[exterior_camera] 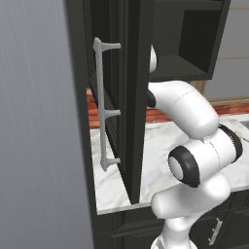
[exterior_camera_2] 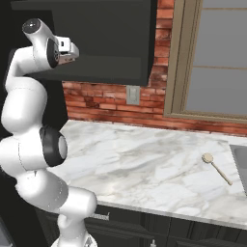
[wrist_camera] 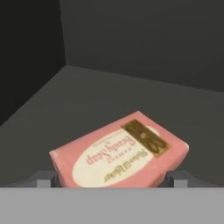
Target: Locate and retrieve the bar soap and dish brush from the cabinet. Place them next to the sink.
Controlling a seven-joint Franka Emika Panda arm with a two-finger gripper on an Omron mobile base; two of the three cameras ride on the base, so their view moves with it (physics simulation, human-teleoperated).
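Hand view: pink bar soap (wrist_camera: pixel 120 154) lies flat on the dark cabinet (wrist_camera: pixel 131 94) floor, right in front of the tool (wrist_camera: pixel 113 180) and between its two finger tips (wrist_camera: pixel 45 179), which stand spread at either side of the bar. Tool is released wide around the soap; cannot tell if the tips touch its ends. Soap has a white oval label with script and a gold patch at its far right end. The bar sits skewed, far end angled to the tool's right. Cabinet back wall and a side wall lie beyond the soap, the corner to the tool's upper left.

Right base view: the arm reaches up with its wrist at the black cabinet (exterior_camera_2: pixel 103 41), hand visible against it. Below and well to the tool's right, a dish brush (exterior_camera_2: pixel 216 168) with pale head and wooden handle lies on the marble surface (exterior_camera_2: pixel 140 164), close to the sink (exterior_camera_2: pixel 241 159) edge.

Left base view: open cabinet door (exterior_camera: pixel 124 97) with a grey handle (exterior_camera: pixel 103 104) stands in front of the arm.
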